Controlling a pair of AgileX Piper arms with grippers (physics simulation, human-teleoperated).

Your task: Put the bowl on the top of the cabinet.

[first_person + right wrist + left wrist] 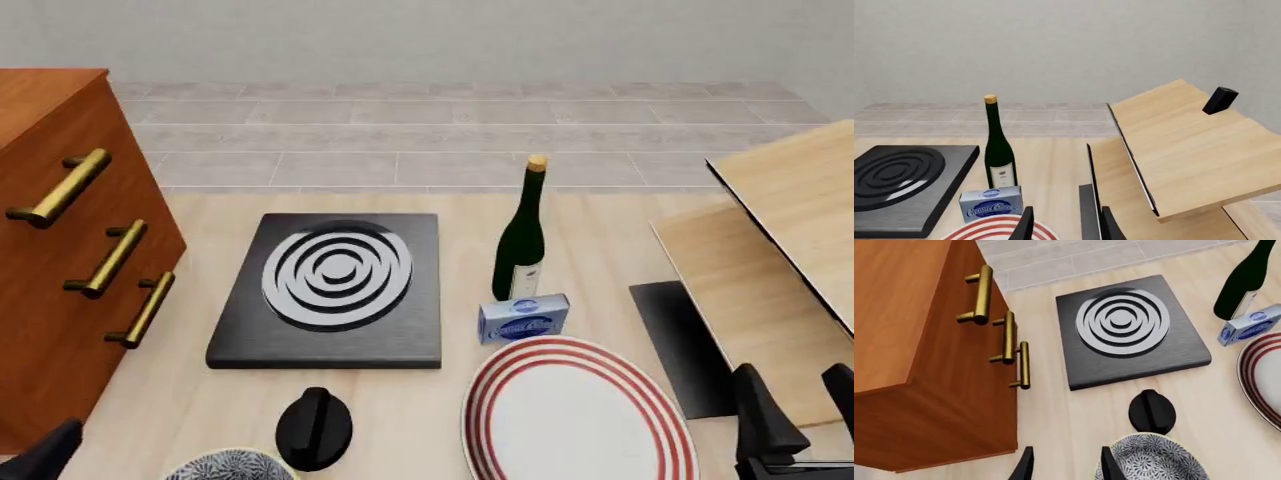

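While the left gripper is hanging just above the near edge of the table, its two dark fingers are standing apart with nothing between them, and the bowl is sitting on the table just beside one finger (whether they are touching cannot be told). The right gripper is likewise showing spread fingers with nothing between them, hovering over the near right part of the table. In the front view the bowl is lying at the near edge, left of centre, with a black knob-shaped object standing just beside it. To the right of those, a large white plate with red rings is resting flat. Just behind the plate a small blue box is standing, and close behind it a dark green bottle is standing upright. Left of the bottle a black square slab with pale concentric rings is lying flat. The cabinet is standing at the left, its three brass handles facing the slab. At the right, pale wooden boards are leaning tilted.
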